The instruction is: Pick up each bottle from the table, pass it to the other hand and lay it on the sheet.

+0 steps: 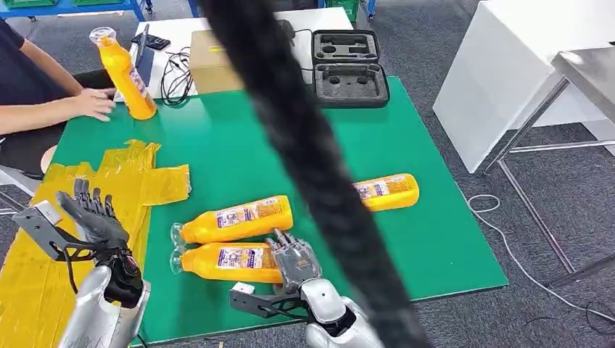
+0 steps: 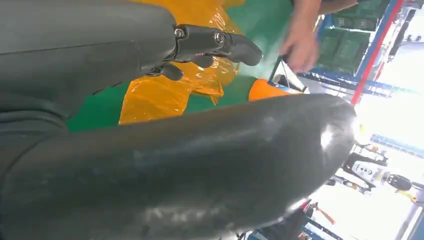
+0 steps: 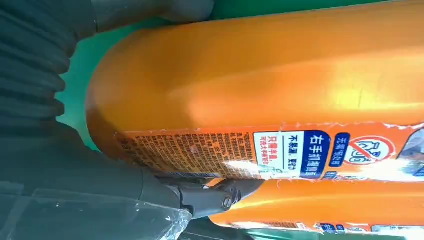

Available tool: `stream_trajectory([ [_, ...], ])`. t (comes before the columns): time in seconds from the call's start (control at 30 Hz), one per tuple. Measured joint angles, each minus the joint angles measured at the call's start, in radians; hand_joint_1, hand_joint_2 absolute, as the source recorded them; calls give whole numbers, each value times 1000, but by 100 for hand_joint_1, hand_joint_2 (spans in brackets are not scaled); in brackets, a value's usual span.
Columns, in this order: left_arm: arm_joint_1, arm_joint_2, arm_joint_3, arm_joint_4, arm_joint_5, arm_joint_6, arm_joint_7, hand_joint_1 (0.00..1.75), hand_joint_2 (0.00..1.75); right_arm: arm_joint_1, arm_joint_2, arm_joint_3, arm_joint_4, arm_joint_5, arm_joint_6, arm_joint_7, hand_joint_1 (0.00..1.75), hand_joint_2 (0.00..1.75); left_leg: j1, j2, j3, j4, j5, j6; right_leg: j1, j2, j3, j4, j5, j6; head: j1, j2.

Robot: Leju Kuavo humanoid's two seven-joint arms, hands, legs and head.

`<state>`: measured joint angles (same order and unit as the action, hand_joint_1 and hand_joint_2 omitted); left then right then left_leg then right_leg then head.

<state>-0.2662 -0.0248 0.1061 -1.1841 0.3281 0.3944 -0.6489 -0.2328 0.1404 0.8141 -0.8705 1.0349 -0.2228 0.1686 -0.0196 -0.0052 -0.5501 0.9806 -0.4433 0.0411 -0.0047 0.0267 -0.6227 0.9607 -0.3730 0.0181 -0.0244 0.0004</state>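
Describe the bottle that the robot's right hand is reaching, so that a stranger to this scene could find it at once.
Start at the green table and look at its near edge, where two orange bottles lie side by side with their caps toward the yellow sheet. The target bottle is the nearer one of this pair. Unlike its neighbour, it has the right hand at its base end.

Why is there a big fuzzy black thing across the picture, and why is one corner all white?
Head view: a blurred dark cable hangs too close to focus. Left wrist view: bright room light washes out one side, and the person's hand is blurred. Right wrist view: glare streaks the bottle.
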Motion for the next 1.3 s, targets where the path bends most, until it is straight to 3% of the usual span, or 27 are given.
stream_trajectory([
  [0.03,0,0,0,0,0,0,0,0,0,0,1,0,1,0,0,0,175,175,0,0,0,0,0,0,0,0,0,0,0,0,0,0],
  [0.77,0,0,0,-8,8,-16,1,0,0,12,-7,-31,-33,-5,6,-42,175,175,0,0,-1,0,0,0,1,0,0,0,0,0,0,0],
  [1.07,-4,0,0,-7,8,-27,-1,0,0,68,-41,-75,-157,-157,16,-134,175,175,0,0,-6,0,0,0,0,0,-4,0,0,0,0,0],
  [1.3,-1,0,0,-5,25,-39,3,0,0,93,-89,-136,-393,-323,-10,-255,175,175,0,-1,-10,0,0,0,0,0,-8,0,0,0,0,0],
])
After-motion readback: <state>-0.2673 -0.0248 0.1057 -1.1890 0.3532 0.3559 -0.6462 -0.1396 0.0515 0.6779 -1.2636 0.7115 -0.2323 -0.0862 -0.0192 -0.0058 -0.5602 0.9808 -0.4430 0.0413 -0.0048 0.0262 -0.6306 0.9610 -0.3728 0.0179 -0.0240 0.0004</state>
